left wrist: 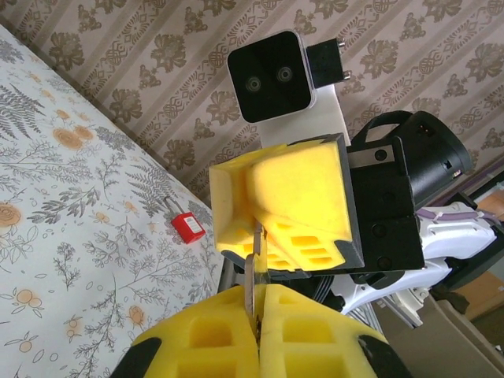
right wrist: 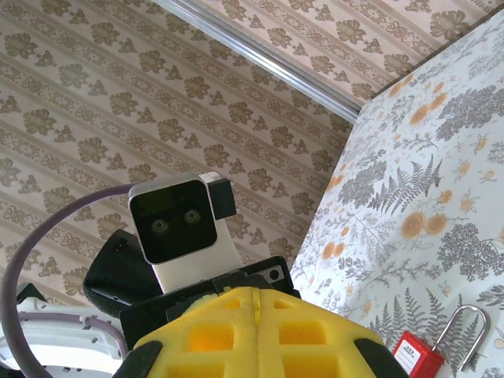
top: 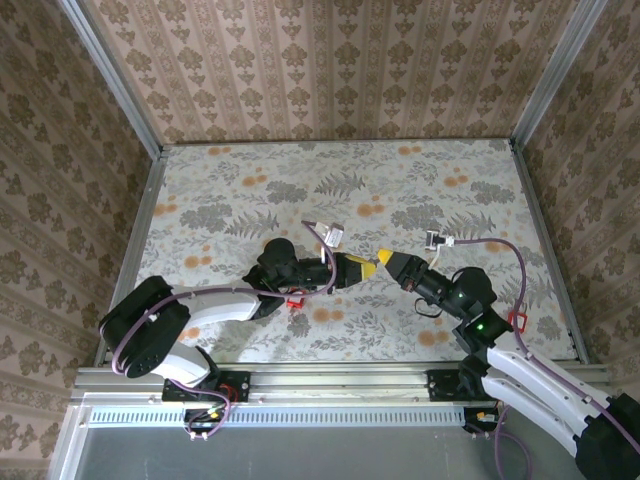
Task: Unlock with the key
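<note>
Two red padlocks (top: 295, 300) (top: 518, 320), one key (left wrist: 251, 283) (between two closed grippers (top: 368, 268) (top: 388, 264))

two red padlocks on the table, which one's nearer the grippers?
The left padlock, lying just behind the left gripper. The right padlock lies much farther off, near the right edge of the table.

Lab-style robot test cell: wallpaper-covered panels (top: 330, 60) box in a floral-clothed table (top: 250, 170), aluminium rail (top: 330, 383) along near edge, left arm (top: 210, 305) and right arm (top: 530, 372) bolted there.
</note>
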### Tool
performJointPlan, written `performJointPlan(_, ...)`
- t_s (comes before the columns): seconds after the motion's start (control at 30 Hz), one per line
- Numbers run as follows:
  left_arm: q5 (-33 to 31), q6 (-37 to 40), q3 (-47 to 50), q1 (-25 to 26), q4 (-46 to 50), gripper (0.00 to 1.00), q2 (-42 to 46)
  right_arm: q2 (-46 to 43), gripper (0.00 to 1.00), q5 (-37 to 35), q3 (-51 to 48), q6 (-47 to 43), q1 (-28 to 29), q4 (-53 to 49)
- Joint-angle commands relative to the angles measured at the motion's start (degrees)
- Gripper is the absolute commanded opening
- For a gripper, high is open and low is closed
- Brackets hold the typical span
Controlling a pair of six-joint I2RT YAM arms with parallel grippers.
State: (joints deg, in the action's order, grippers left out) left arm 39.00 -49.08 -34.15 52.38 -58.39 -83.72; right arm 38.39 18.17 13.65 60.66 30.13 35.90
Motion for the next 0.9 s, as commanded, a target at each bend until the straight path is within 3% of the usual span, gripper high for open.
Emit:
performJointPlan(0.0, -4.9, 1.4, -1.0, -2.5, -3.8, 0.0, 2.5, -0.8, 0.0, -3.5, -1.5, 0.4, 0.1, -2.1)
performJointPlan(0.63, -7.6, 2.0, -1.5, -3.1, -1.4, 0.0, 3.0, -6.4, 0.0, -5.9, -5.8, 1.3, 1.0, -6.4)
performJointPlan(0.8, -7.1, 3.5, -1.3, -3.0, -0.3, 0.0, 3.1, -9.0, 0.0, -7.2, -3.7, -0.4, 1.0, -14.0)
performJointPlan(0.87, -7.0, 4.5, -1.3, -2.9, 0.9, 0.0, 3.4, -10.3, 0.17, -8.4, -2.7, -0.7, 0.9, -18.3)
